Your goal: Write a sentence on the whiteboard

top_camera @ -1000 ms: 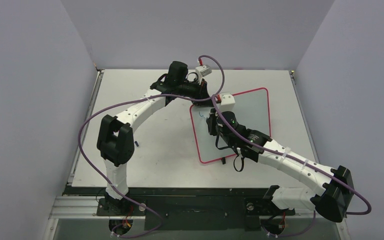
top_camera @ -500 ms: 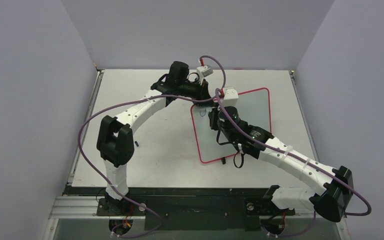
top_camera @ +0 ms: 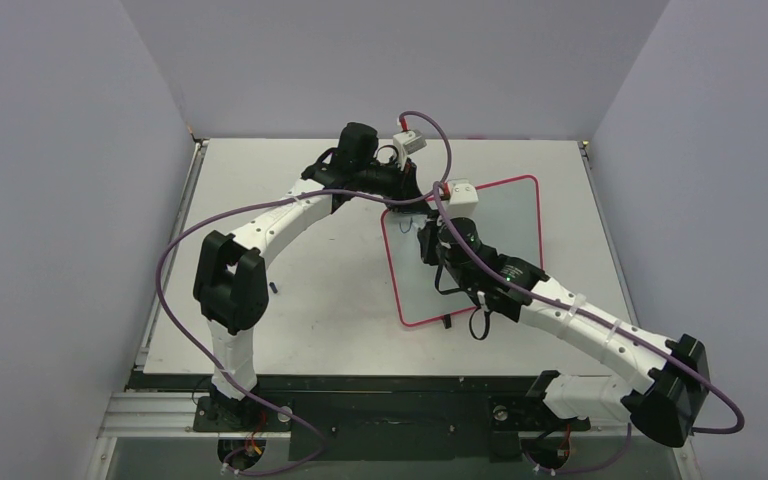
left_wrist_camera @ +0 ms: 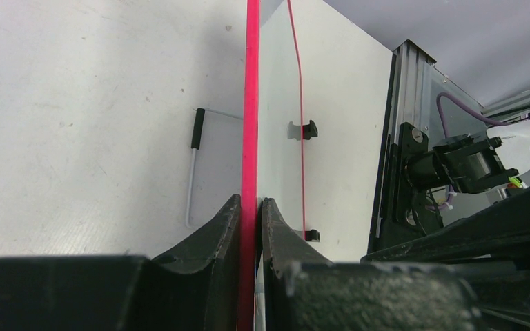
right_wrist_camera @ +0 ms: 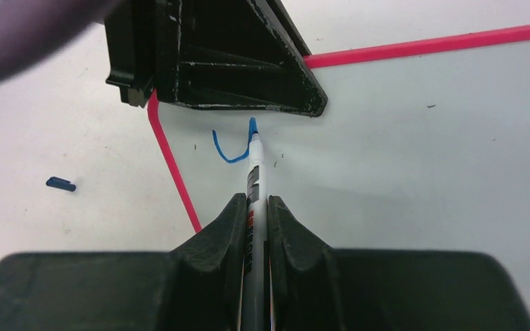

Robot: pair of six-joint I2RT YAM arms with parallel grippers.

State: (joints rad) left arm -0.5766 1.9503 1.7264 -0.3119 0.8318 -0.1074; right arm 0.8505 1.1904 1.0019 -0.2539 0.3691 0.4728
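Whiteboard (top_camera: 510, 222) rests right of centre on the table (top_camera: 310, 285), its frame pinched between the left gripper's (left_wrist_camera: 250, 200) closed jaws. Only the right wrist view shows the right gripper (right_wrist_camera: 255, 200) clamping a marker (right_wrist_camera: 254, 172) at a blue stroke (right_wrist_camera: 224, 154). That wrist has edged farther away since a second ago.

No word can yet be read on the whiteboard (right_wrist_camera: 421, 138): the sentence (right_wrist_camera: 225, 153) amounts to a single blue U-shaped stroke near the board's pink-red corner, at the tip of the pen (right_wrist_camera: 256, 172). Black and red print on the pen's barrel is too foreshortened to read.
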